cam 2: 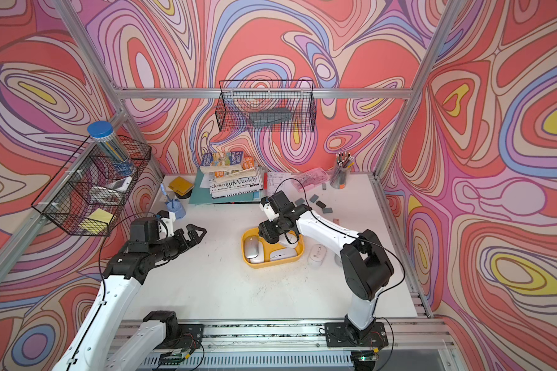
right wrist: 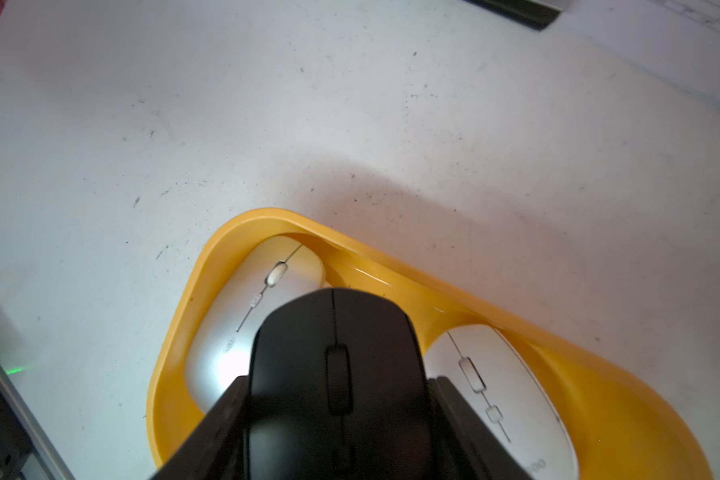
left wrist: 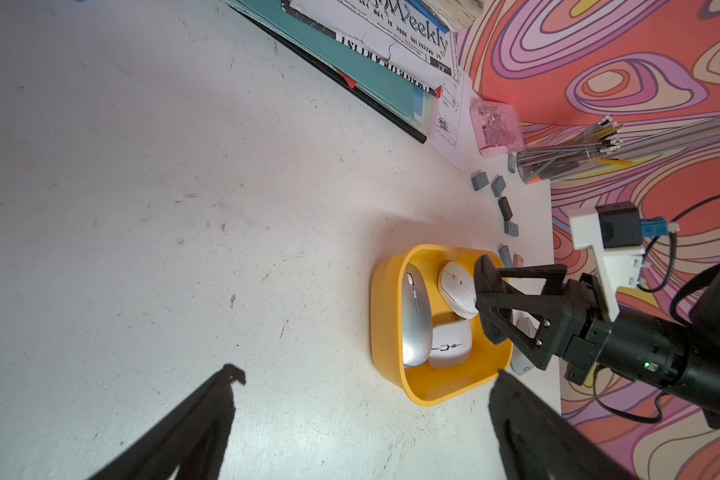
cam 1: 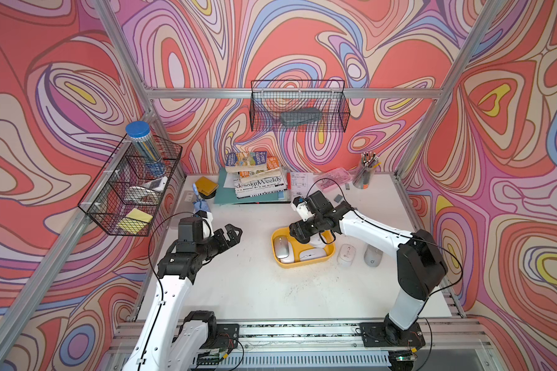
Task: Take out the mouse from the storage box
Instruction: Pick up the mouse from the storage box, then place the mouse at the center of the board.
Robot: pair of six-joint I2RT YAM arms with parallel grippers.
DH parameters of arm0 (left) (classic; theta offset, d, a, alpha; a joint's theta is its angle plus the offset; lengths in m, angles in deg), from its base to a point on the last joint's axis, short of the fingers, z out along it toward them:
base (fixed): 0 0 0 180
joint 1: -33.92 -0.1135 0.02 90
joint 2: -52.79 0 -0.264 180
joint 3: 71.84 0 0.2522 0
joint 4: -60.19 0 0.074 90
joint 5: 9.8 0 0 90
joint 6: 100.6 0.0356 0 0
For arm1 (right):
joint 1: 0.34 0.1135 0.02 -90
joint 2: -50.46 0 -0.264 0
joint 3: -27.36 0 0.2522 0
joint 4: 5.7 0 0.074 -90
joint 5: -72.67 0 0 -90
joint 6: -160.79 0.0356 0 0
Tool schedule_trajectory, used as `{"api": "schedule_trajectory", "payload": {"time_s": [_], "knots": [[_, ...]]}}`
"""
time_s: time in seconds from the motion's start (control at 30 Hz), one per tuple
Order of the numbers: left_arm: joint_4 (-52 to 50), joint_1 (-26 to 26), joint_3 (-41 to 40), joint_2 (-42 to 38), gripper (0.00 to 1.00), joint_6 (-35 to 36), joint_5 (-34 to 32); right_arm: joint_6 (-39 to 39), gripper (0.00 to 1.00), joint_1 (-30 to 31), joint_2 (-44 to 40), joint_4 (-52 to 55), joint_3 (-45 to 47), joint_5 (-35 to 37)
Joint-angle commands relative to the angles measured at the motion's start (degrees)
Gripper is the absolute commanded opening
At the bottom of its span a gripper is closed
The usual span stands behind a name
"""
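Note:
The yellow storage box lies right of the table's middle. Inside it are a silver mouse and three white mice. My right gripper is above the box, shut on a black mouse by its two sides. That mouse sits over the box, between the silver mouse and a white one. My left gripper hovers left of the box, open and holding nothing.
Two light mice lie on the table just right of the box. Books and papers, a pink case, a pencil cup and grey erasers line the back. Wire baskets hang on the walls.

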Motion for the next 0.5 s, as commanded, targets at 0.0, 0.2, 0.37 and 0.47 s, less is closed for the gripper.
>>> {"api": "schedule_trajectory", "payload": {"time_s": [0.0, 0.2, 0.37, 0.47], "knots": [[0.46, 0.01, 0.65, -0.43, 0.99, 0.69, 0.62, 2.17, 0.54, -0.65, -3.88, -0.77, 1.85, 9.07], [0.56, 0.02, 0.73, -0.43, 0.99, 0.72, 0.77, 3.52, 0.54, -5.13, -3.48, 1.33, 1.03, 14.90], [0.49, 0.01, 0.65, -0.62, 0.99, 0.75, 0.71, 5.61, 0.53, -12.51, -1.96, 2.73, -0.26, 16.32], [0.55, 0.01, 0.74, -0.48, 0.99, 0.76, 0.81, 5.61, 0.53, -15.09, 0.06, 3.96, -1.65, 17.23]]}}
